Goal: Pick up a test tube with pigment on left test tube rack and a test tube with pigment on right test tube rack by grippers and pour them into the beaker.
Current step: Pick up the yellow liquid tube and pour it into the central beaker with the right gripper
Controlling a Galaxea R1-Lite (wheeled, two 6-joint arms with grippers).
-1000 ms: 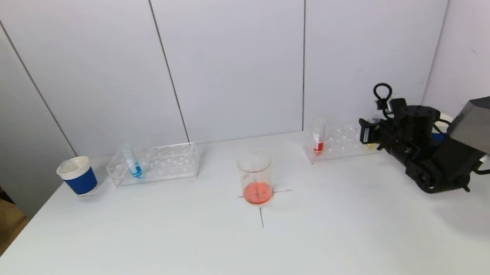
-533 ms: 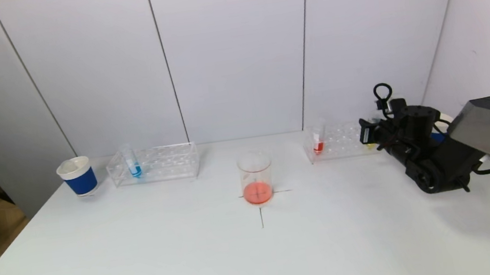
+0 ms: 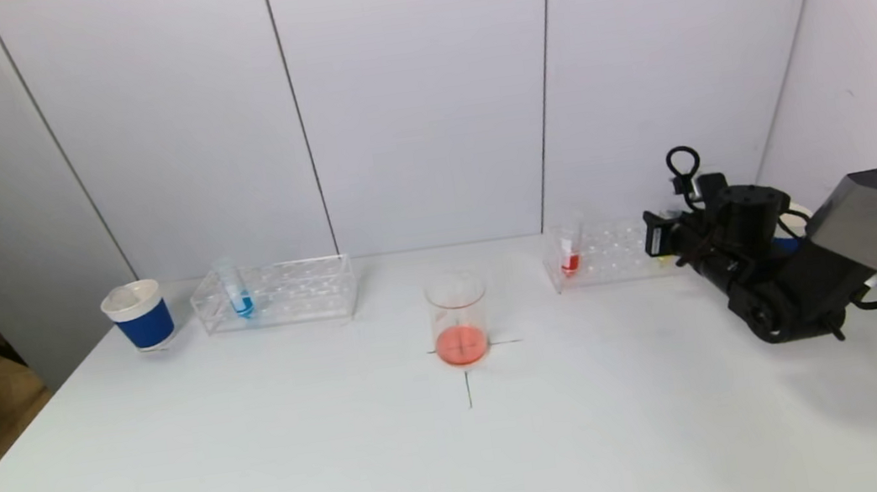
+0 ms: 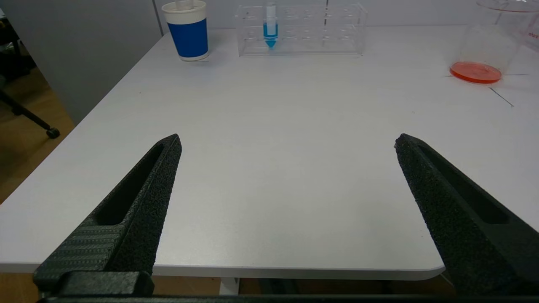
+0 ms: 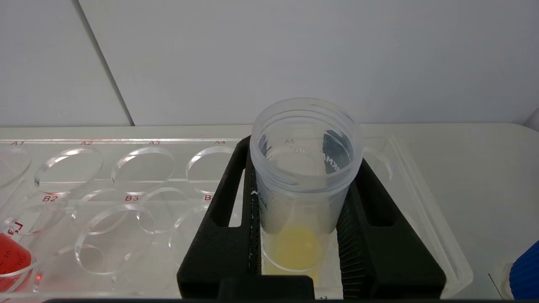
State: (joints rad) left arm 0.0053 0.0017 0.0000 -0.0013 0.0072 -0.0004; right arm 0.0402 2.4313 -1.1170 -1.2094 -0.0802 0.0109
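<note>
Lab bench: test tube racks (image 3: 275, 294), beaker (image 3: 458, 318)

Blue-pigment tube (image 3: 239, 296) upright in left rack (image 3: 275, 294); yellow-pigment tube (image 5: 304, 185) upright at right rack (image 3: 605, 254), red-pigment tube (image 3: 569, 250) there too; beaker (image 3: 458, 319) central, holding orange liquid.

The right arm (image 3: 783, 285) is black and blocky, with a looped cable on top and a glossy grey shell behind — both grippers, the left gripper (image 4: 286, 143) and right gripper (image 5: 301, 210), carry matte black, rough-textured, wedge-shaped fingers with slots.
</note>
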